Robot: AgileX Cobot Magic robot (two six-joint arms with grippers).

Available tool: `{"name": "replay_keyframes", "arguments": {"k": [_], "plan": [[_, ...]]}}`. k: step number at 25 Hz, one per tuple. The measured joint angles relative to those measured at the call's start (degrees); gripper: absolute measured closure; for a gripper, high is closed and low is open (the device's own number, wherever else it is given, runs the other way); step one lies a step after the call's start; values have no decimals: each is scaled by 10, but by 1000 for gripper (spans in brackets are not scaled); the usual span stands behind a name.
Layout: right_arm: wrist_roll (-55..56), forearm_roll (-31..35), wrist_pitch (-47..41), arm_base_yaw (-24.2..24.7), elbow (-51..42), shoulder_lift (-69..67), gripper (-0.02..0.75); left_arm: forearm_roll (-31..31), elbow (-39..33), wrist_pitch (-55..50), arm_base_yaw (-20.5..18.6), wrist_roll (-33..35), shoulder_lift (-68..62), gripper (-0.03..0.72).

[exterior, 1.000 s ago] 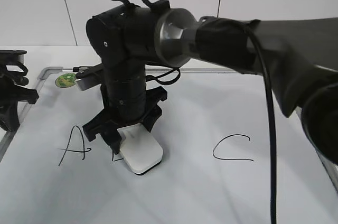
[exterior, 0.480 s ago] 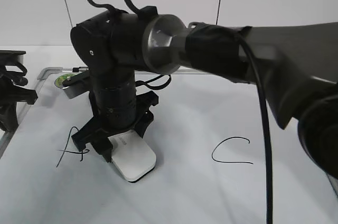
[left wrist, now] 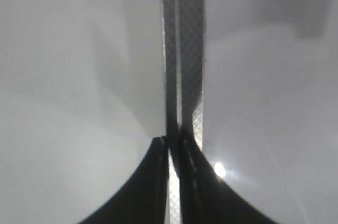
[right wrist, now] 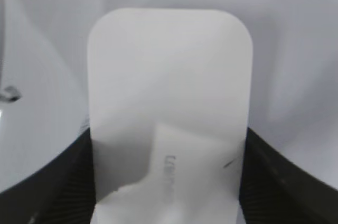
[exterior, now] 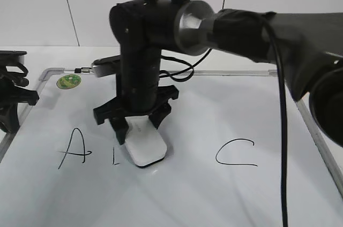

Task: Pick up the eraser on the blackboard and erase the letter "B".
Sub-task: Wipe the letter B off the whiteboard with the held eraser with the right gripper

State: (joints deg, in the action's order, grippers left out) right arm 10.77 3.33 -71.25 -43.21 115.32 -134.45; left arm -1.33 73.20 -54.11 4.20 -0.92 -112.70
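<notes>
My right gripper (exterior: 138, 130) reaches across the middle and is shut on the eraser (exterior: 146, 146), a flat white block pressed flat on the blackboard (exterior: 49, 71). In the right wrist view the eraser (right wrist: 169, 86) sits between the two black fingers of the gripper (right wrist: 169, 176). Of the letter "B" only a thin L-shaped black stroke (exterior: 114, 158) shows, just left of the eraser. My left gripper (exterior: 12, 101) rests at the board's left edge; in the left wrist view its jaws (left wrist: 173, 147) are shut on nothing.
A black "A" (exterior: 75, 149) is left of the stroke and a black "C" (exterior: 236, 153) is to the right. A round green sticker (exterior: 68, 81) sits at the board's far left corner. The right arm (exterior: 257, 29) spans the upper right.
My right gripper slid the eraser left towards the "A", then back right. The L-shaped stroke now lies uncovered beside the eraser. The left arm has not moved.
</notes>
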Motion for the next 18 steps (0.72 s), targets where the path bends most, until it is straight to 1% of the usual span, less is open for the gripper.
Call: {"name": "replay_keyframes", "arguments": {"k": [4, 7, 13, 18], "plan": [[4, -4, 6, 48, 0, 0, 207, 0, 0, 0, 0, 0, 0, 672], [7, -22, 7, 61, 1, 0, 207, 0, 0, 0, 0, 0, 0, 672], [7, -33, -5, 54, 27, -5, 208, -1, 0, 1, 0, 0, 0, 672], [-5, -58, -3, 24, 45, -5, 208, -1, 0, -1, 0, 0, 0, 672]]}}
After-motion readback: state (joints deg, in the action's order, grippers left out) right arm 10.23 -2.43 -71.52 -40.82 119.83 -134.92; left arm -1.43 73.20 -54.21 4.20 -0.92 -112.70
